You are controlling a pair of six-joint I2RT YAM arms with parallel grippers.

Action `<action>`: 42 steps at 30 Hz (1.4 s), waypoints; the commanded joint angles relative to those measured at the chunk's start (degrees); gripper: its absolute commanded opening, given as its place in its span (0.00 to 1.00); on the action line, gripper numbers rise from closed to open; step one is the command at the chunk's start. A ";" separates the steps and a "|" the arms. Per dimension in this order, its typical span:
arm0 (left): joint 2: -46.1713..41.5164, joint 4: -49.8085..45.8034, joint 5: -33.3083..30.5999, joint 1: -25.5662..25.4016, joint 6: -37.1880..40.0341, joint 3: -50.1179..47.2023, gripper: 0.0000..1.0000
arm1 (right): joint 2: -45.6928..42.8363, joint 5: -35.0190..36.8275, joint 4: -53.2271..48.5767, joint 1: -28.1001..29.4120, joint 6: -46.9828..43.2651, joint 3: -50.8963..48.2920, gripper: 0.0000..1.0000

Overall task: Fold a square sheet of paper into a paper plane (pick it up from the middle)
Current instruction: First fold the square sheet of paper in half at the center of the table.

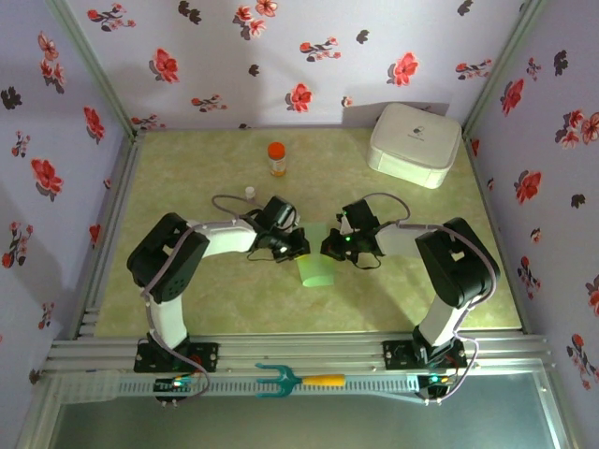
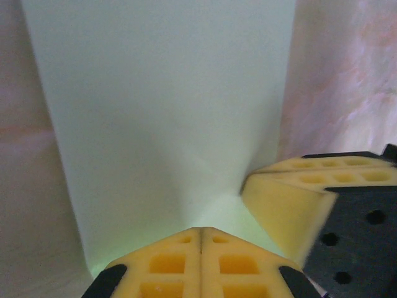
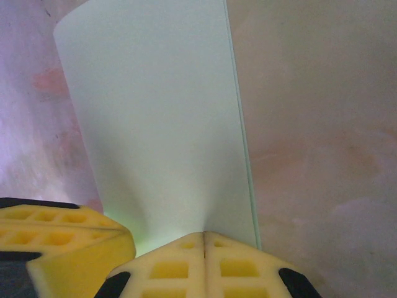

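Note:
The square sheet of paper (image 1: 317, 271) is pale mint green and hangs as a narrow strip over the table's middle, its near end lower. In the right wrist view the sheet (image 3: 161, 124) has a doubled edge along its right side. My left gripper (image 1: 298, 249) and right gripper (image 1: 329, 248) meet at the sheet's middle, side by side. Left gripper (image 2: 201, 230) is shut, with the sheet (image 2: 167, 112) emerging from its pinch; the other arm's yellow fingers (image 2: 291, 205) sit just to the right. Right gripper (image 3: 203, 234) is likewise shut on the sheet's middle.
A white rounded box (image 1: 415, 143) stands at the back right. An orange-capped bottle (image 1: 276, 158) and a small white cap (image 1: 250, 193) are behind the grippers. A teal fork-shaped tool (image 1: 281, 379) with a yellow handle lies on the front rail. Floral walls enclose the table.

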 commanded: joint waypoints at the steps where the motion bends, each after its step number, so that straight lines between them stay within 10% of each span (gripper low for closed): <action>1: 0.95 2.06 0.93 0.31 0.18 -3.19 0.05 | 2.39 6.98 -8.03 0.28 -0.09 -2.15 0.00; 42: -4.85 14.70 2.68 -2.01 -2.33 -15.94 0.11 | 1.30 8.70 -8.86 0.19 -0.28 -3.25 0.00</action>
